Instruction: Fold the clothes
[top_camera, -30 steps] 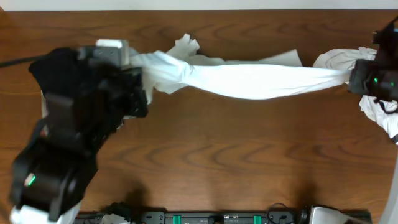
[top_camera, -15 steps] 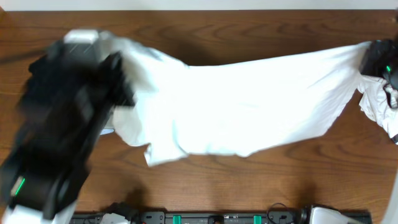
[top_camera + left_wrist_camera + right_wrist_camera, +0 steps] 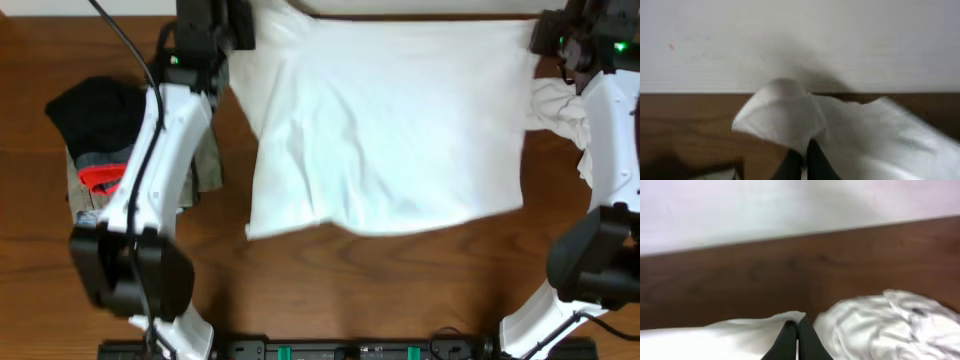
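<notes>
Just shaken open from a twisted rope one second earlier: white T-shirt [image 3: 385, 120], now held spread wide in the air above the table [image 3: 400, 290], probably ready for a first fold. Far corners pinched in the pressed-together fingers of left gripper [image 3: 232, 25] and right gripper [image 3: 548, 35]. Chest print not visible; collar and sleeves hard to make out; crumpled white garment [image 3: 560, 105] cut off at the table's right edge.
</notes>
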Robot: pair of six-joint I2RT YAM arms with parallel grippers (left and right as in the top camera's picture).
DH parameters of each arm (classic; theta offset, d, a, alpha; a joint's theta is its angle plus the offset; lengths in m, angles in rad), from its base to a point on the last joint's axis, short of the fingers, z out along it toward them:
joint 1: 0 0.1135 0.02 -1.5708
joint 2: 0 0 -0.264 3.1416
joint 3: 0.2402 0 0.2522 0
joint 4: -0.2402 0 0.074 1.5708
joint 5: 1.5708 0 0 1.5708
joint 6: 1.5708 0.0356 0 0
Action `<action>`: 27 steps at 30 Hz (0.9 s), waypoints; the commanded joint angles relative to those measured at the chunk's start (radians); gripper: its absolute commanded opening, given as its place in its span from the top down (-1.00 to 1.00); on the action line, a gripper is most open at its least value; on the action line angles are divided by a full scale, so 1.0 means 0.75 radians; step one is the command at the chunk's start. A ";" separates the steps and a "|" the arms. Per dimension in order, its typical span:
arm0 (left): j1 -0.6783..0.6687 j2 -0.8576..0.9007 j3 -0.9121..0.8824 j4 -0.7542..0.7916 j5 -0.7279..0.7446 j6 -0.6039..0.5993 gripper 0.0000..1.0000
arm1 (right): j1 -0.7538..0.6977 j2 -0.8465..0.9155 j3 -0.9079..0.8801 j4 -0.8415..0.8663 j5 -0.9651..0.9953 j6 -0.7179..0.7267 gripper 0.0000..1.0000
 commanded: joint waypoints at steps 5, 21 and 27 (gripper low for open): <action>0.079 -0.047 0.641 -0.073 0.084 0.040 0.88 | 0.007 -0.060 0.533 -0.099 0.031 0.079 0.98; 0.076 -0.037 0.707 -1.522 0.395 0.042 0.88 | 0.007 -0.051 0.492 -1.094 0.197 0.064 0.97; 0.046 -0.036 0.302 -1.671 0.396 0.039 0.88 | 0.007 -0.051 0.133 -1.211 0.246 0.054 0.97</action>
